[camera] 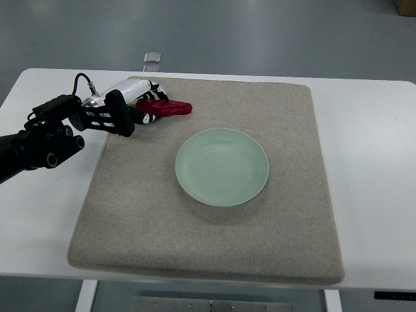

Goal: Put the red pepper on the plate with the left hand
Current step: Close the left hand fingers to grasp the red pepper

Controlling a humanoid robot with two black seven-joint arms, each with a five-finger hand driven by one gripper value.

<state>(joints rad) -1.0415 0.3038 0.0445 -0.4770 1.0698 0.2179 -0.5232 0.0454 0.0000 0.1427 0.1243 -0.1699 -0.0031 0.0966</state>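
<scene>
Plate empty; left hand apparently gripping red pepper.

Red pepper, pale green plate, beige mat, white table.

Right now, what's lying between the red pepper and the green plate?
Nothing: in the top view only bare mat separates the red pepper, at the left robot hand, from the green plate.

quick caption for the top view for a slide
Left hand closes its fingers on the red pepper at the mat's far left corner, the green plate empty at center.
</scene>
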